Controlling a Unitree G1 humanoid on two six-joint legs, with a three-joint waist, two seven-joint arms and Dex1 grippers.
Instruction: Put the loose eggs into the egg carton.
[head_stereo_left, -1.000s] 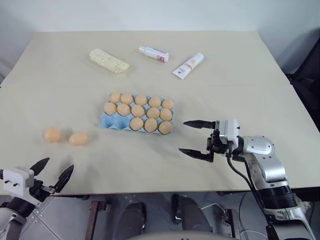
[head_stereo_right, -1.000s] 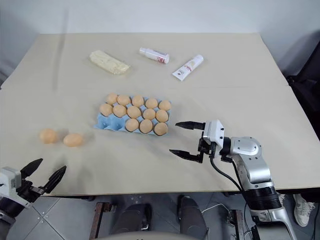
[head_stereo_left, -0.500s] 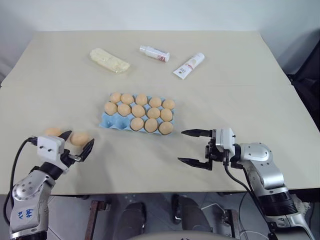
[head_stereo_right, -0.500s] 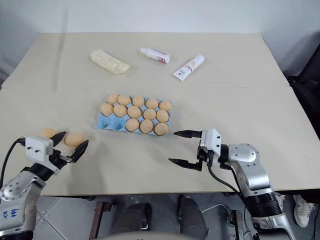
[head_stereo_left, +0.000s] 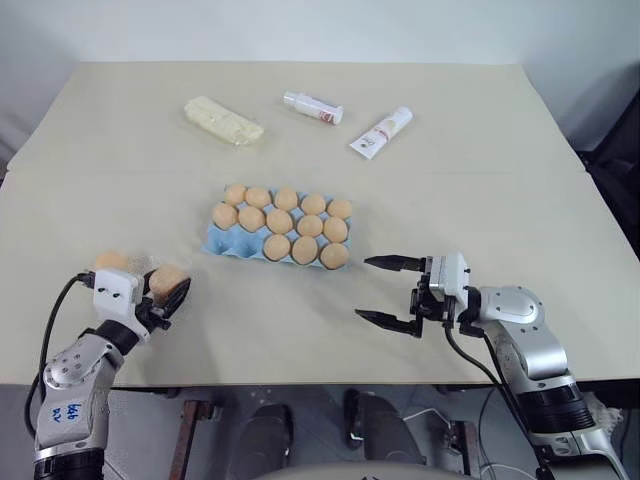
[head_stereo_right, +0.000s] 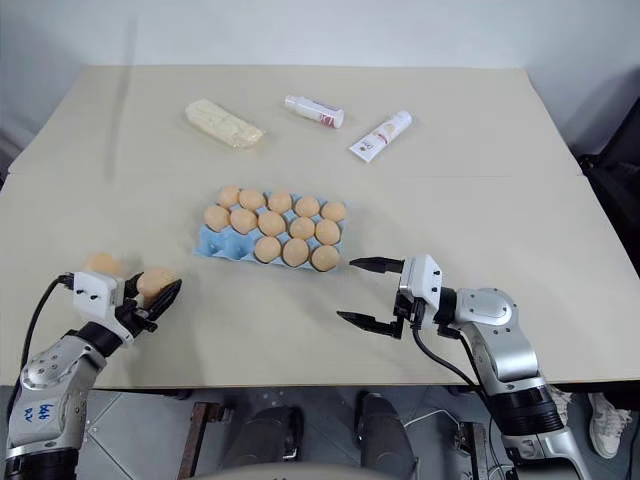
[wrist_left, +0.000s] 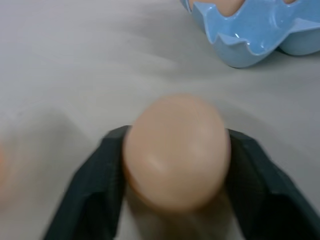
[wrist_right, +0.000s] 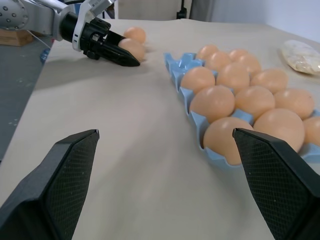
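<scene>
Two loose eggs lie on the beige table near its front left. My left gripper (head_stereo_left: 168, 285) is shut on the right one (wrist_left: 177, 150), a black finger (wrist_left: 100, 185) pressed against each side, and the egg still rests on the table. The other loose egg (head_stereo_left: 110, 261) lies just left of it, untouched. The light blue egg carton (head_stereo_left: 222, 242) sits mid-table, holding several tan eggs, with bare cups at its near-left corner. My right gripper (head_stereo_left: 363, 289) hangs open, pointing left, to the right of the carton and below its near-right corner, with nothing between its fingers (wrist_right: 55, 190).
A pale yellow wrapped block (head_stereo_left: 223, 120) and two white tubes (head_stereo_left: 312, 107) (head_stereo_left: 381, 131) lie at the back of the table. The table's front edge runs on the near side of both grippers.
My left arm came up from below the table edge, moved forward to the nearer loose egg and closed its fingers on it. The right gripper stayed open and still.
</scene>
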